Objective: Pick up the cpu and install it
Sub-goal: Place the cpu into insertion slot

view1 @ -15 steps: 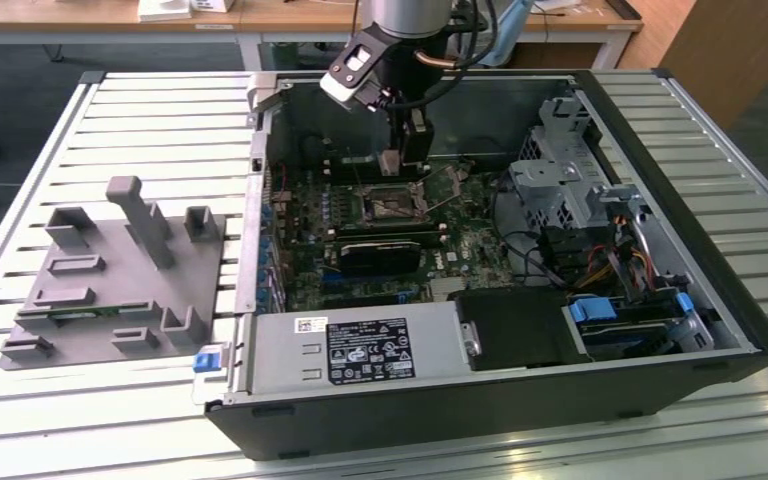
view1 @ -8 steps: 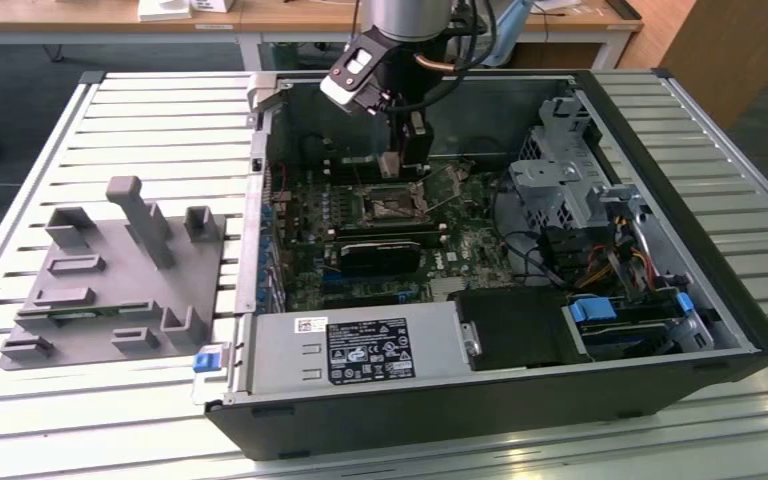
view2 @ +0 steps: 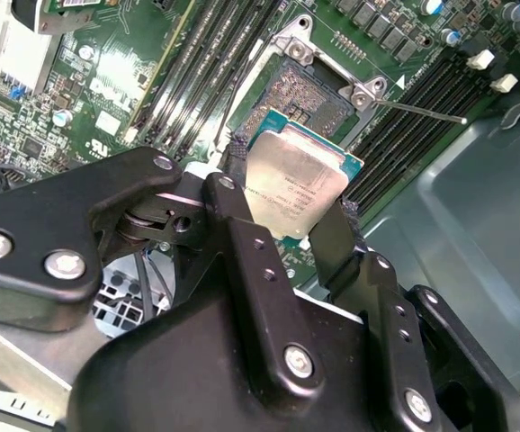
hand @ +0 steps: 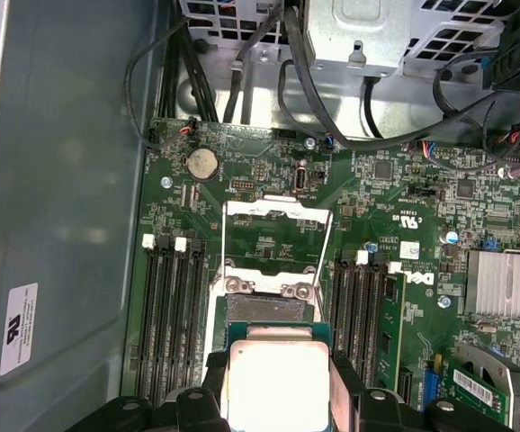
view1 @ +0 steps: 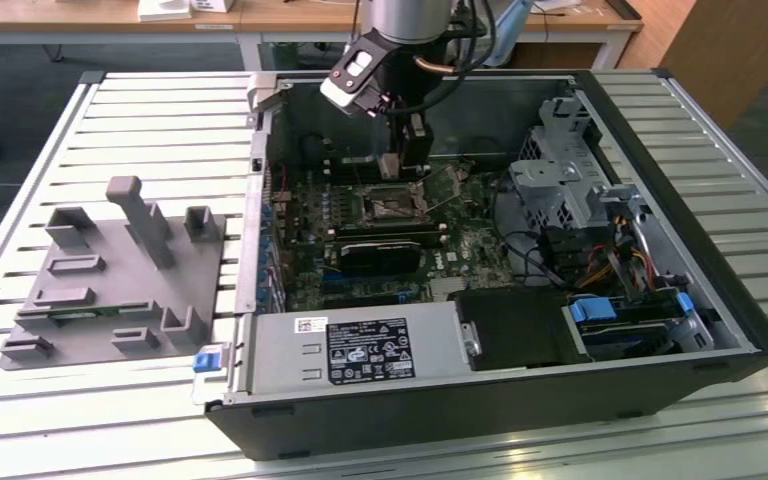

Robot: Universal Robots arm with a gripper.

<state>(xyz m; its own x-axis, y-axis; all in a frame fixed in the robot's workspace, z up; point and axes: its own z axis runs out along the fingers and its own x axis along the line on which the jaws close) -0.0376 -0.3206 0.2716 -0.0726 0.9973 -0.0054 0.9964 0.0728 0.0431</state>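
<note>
The hand (view2: 289, 202) pinches the cpu (view2: 303, 180) by two opposite edges, its silver top facing both wrist views. The cpu hangs close above the open socket (view2: 310, 94) on the green motherboard (view2: 107, 90), not seated in it. In the exterior view the arm reaches down over that socket inside the opened computer case (view1: 491, 415).
</note>
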